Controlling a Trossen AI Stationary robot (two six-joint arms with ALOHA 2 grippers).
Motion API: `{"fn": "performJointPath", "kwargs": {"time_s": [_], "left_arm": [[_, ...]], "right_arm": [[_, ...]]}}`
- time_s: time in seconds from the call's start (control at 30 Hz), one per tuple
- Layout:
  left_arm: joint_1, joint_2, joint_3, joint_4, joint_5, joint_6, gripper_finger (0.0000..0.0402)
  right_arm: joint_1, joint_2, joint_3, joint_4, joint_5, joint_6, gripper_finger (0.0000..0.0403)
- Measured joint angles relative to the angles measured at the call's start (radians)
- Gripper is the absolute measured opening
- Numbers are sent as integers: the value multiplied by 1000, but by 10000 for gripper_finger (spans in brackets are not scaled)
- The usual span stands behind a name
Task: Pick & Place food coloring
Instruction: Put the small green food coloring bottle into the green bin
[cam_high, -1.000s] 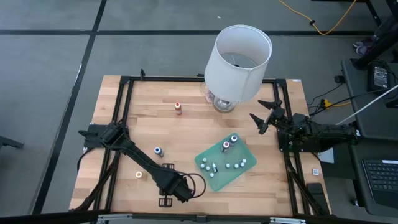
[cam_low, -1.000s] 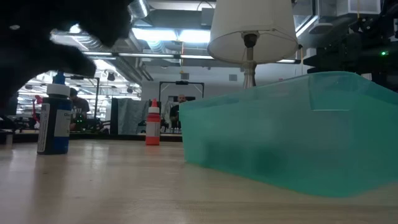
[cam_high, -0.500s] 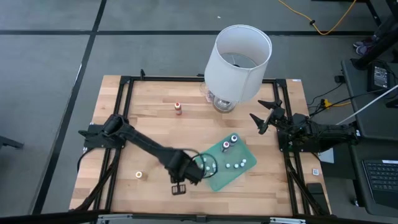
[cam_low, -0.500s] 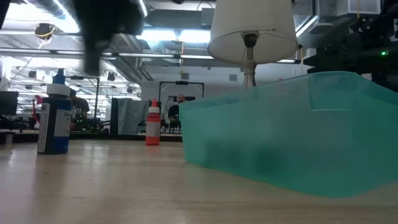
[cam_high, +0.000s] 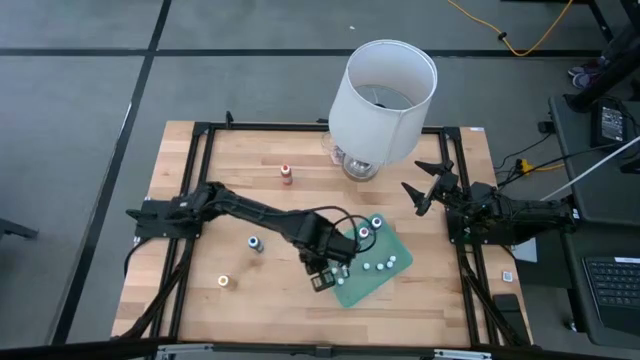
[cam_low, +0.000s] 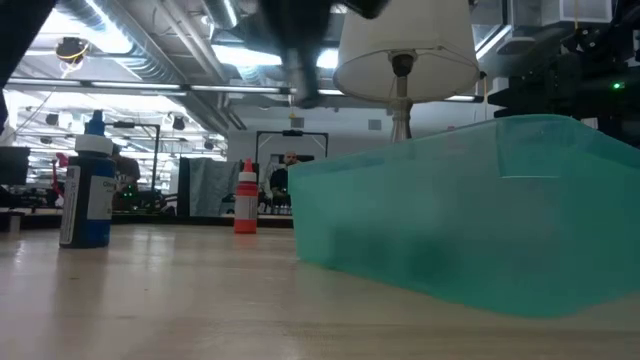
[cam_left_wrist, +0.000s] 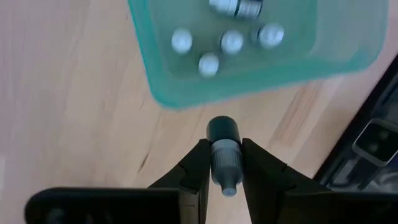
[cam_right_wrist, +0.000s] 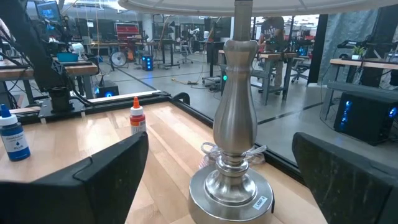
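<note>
My left gripper hovers over the wood just short of the green tray's near-left rim, shut on a tiny grey-capped food coloring bottle. Several more bottles with whitish tops stand inside the tray. Three other bottles stand upright on the table: a red-topped one, a blue one and a yellowish one. My right gripper waits open at the table's right side, facing the lamp's metal base. My left gripper pinches the small bottle by its grey cap, just above the dark body, between its two fingers. The bottle lies along the fingers, with the body sticking out past the fingertips. It is lifted clear of the table.
A tall lamp with a big white shade stands at the table's far side, right of centre. A black frame runs along the table's edges. Bare wood lies between the loose bottles on the left half.
My left gripper has swung from the table's near edge toward the right and far side, ending beside the green tray's near-left rim. The arm passed over the blue bottle, which shows again now. My right arm has kept still.
</note>
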Motion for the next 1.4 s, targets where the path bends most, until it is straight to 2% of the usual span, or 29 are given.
{"fn": "performJointPath", "kwargs": {"time_s": [0.2,0.33,0.53,0.93,1.4], "left_arm": [[28,119,152,0,6,13,66],[40,174,197,-2,-3,16,66],[48,204,191,-51,-45,14,66],[41,204,144,-27,-105,0,66],[37,259,141,-20,-97,11,66]], "right_arm": [[0,0,0,0,0,0,397],[0,0,0,0,0,0,397],[0,0,0,0,0,0,397],[0,0,0,0,0,0,397],[0,0,0,0,0,0,397]]}}
